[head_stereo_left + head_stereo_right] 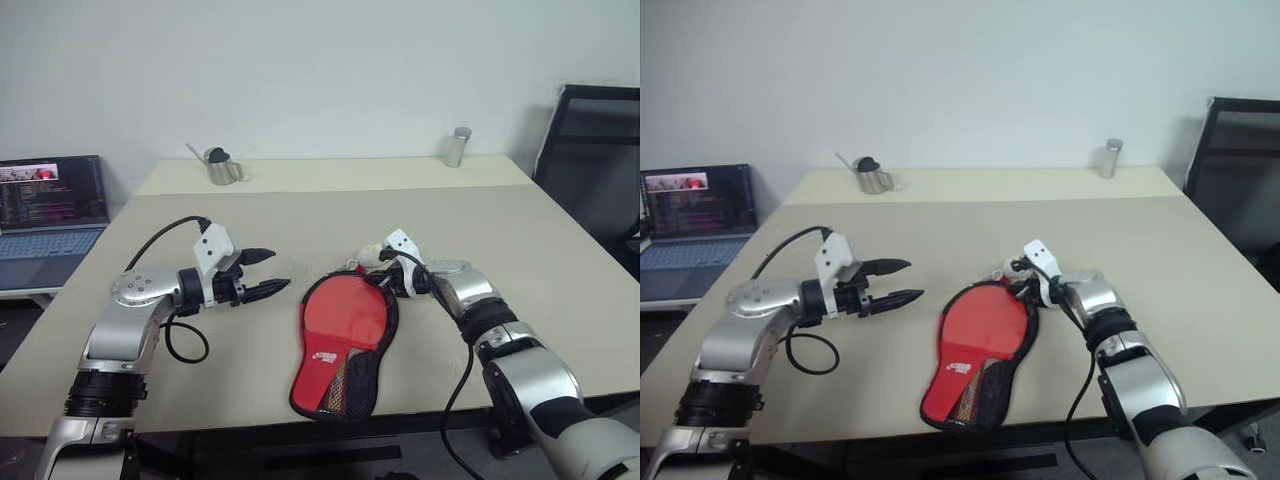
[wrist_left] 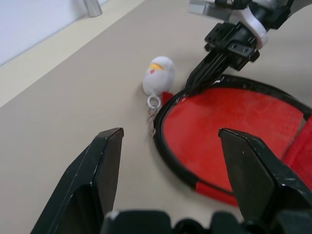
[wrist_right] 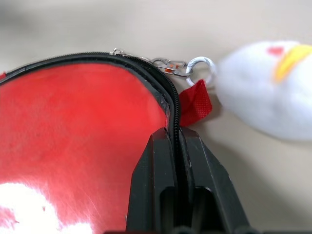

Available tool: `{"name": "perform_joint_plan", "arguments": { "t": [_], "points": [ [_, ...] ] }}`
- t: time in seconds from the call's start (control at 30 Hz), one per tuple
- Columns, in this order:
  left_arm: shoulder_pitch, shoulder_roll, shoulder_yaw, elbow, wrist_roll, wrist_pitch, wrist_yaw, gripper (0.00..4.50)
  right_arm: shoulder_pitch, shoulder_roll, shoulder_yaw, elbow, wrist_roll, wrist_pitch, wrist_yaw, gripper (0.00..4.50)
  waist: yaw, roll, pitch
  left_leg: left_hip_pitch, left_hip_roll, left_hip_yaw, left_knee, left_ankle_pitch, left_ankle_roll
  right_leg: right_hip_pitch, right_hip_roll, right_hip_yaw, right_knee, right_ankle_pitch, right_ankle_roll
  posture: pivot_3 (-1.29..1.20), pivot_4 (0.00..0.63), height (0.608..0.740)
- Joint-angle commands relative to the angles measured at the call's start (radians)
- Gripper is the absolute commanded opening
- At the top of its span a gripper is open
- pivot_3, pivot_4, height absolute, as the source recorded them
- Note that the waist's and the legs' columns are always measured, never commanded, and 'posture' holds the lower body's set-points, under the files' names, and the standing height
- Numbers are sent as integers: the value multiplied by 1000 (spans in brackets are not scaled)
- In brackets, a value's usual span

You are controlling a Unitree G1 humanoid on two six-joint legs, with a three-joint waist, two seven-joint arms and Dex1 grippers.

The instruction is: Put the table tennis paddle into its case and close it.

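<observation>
The case (image 1: 340,345) lies near the table's front edge, its black zipper edging around its red face. The paddle's striped handle (image 1: 340,385) shows under black mesh at the near end. A white-yellow charm (image 2: 158,75) hangs from the zipper at the case's far end. My right gripper (image 3: 173,139) is shut on the zipper edging (image 3: 170,97) beside the charm. Just left of the case, my left gripper (image 1: 278,270) hovers open and holds nothing.
A metal cup (image 1: 222,167) and a metal cylinder (image 1: 458,146) stand on the table's far strip. A laptop (image 1: 50,210) sits on a low surface to the left. At the right stands a black chair (image 1: 595,150).
</observation>
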Motion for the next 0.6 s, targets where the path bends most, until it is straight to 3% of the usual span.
{"name": "perform_joint_plan", "arguments": {
  "t": [0.03, 0.5, 0.6],
  "points": [
    [7, 8, 8, -50, -21, -2, 5, 3415, -28, 67, 44, 34, -26, -59, 46, 21, -3, 0, 0, 0, 0, 0, 0, 0, 0, 0, 0, 0, 0, 0, 0, 0, 150, 740],
    [4, -6, -18, -28, -2, -32, 5, 3415, -89, 110, 37, 108, -93, -141, 3, 21, -3, 0, 0, 1, 1, 0, 0, 0, 0, 0, 0, 0, 0, 0, 0, 0, 150, 740],
    [-5, -14, -30, -11, 4, -49, 5, 3415, -100, 95, 19, 109, -89, -127, -28, 746, -1, 0, 0, 1, 1, 0, 0, 0, 0, 0, 0, 0, 0, 0, 0, 0, 150, 740]
  ]
}}
